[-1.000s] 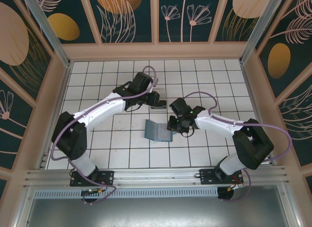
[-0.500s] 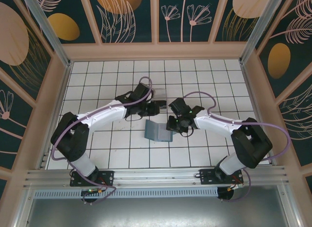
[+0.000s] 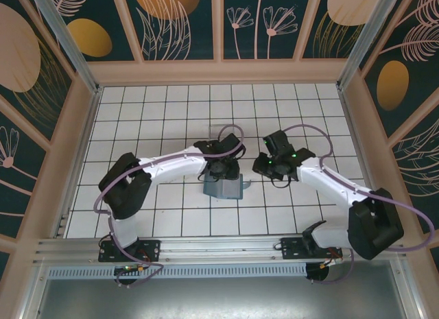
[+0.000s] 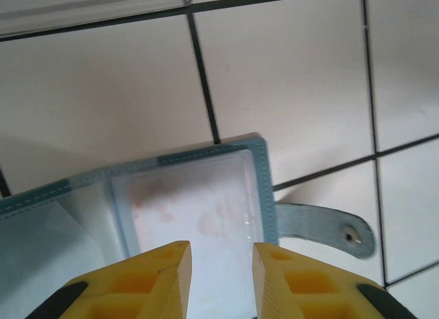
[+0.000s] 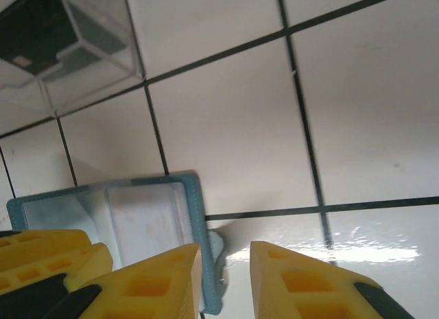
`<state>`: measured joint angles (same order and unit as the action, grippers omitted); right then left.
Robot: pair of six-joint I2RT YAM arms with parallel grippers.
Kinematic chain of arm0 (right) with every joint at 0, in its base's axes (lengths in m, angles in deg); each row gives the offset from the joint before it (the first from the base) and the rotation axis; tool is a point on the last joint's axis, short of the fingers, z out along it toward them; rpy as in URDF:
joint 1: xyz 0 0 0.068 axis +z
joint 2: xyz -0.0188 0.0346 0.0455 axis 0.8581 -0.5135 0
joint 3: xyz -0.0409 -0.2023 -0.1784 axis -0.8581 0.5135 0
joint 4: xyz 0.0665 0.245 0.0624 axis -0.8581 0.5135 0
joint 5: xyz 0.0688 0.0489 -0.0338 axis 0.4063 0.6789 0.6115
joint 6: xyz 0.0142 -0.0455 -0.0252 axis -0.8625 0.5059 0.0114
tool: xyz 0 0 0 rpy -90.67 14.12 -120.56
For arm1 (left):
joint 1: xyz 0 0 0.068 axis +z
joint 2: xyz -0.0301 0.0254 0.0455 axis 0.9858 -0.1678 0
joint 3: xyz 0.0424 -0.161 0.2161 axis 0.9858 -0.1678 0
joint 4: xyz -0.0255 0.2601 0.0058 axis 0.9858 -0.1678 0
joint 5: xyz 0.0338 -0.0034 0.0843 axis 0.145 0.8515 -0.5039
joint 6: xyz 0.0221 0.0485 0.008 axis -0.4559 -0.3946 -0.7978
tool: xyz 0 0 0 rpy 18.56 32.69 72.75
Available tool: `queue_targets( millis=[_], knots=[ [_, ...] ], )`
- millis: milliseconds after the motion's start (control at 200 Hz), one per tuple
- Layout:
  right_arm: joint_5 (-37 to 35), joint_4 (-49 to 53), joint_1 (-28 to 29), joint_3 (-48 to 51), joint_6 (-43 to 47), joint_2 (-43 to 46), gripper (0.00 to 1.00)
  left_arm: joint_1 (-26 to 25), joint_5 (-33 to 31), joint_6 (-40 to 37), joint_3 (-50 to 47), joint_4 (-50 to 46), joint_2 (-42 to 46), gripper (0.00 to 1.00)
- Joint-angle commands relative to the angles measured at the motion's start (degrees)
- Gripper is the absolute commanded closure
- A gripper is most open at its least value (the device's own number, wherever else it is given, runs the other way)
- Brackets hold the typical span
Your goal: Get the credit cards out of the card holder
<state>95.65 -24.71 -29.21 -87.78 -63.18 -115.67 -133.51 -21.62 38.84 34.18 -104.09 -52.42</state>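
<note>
Left pincer [image 4: 221, 254], right pincer [image 5: 225, 257] — narrowly parted.

The top external camera sits high above and behind the arm bases [image 3: 130, 250], looking down on the whole tiled table [image 3: 137, 113]. The left wrist camera looks down past the left gripper [image 4: 221, 257], very close over the open teal card holder [image 4: 199, 188]. The right wrist camera looks past the right gripper [image 5: 224, 257] from nearby, catching the card holder's edge and the clear plastic box [image 5: 68, 51]. All three views share the card holder.
</note>
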Motion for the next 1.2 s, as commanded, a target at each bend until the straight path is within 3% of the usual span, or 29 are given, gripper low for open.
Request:
queue_targets(
  millis=[0,736,1196],
  knots=[
    [0.2,2.1,-2.9,2.1,3.3,2.3,0.74,-1.3,-6.3,2.4,3.6,-8.4,-2.8,0.68],
    [8.7,-2.8,-10.5,8.0,9.8,5.8,0.74,-4.4,-7.2,5.1,17.2,-17.5,-15.3,0.59],
    [10.1,-3.5,-12.1,9.1,11.2,5.2,0.74,-4.4,-6.1,4.8,15.3,-18.2,-17.1,0.61]
  ],
)
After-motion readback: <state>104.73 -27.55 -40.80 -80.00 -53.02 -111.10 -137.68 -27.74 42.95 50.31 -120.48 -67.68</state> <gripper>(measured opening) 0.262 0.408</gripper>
